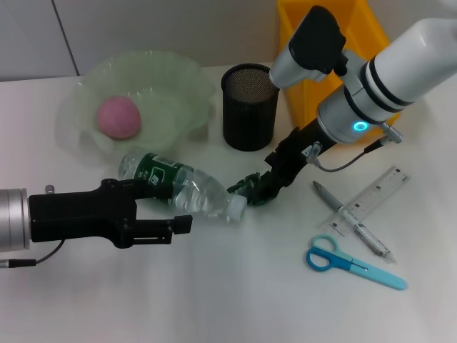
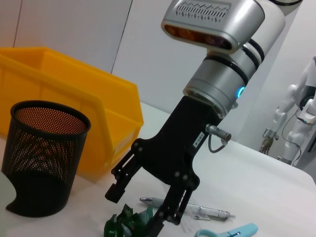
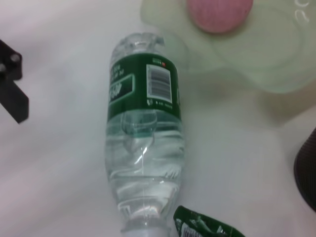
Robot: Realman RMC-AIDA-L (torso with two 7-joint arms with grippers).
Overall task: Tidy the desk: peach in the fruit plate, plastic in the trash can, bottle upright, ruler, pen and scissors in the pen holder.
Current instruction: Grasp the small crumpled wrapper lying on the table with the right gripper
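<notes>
My right gripper (image 1: 258,187) is down at the table's middle, its two fingers spread wide, straddling the crumpled green plastic (image 1: 251,189). In the left wrist view one finger (image 2: 167,216) touches the plastic (image 2: 129,222) while the other hangs just above the table beside it; nothing is clamped. My left gripper (image 1: 153,214) hovers above the table at the near left, fingers apart and pointing right, the bottle (image 1: 182,186) just beyond its far finger and none of it gripped.

One bottle lies on its side, cap toward the plastic, base near the plate (image 1: 187,86). One peach (image 1: 118,117) sits in that plate at the far left. One black mesh holder (image 1: 248,106) stands at the far middle, and one yellow bin (image 1: 294,28) is behind it to the right. At the near right lie one ruler (image 1: 371,199), one pen (image 1: 351,219) crossing over it, and one pair of blue scissors (image 1: 353,263) nearest me. One piece of plastic, at the bottle's cap.
</notes>
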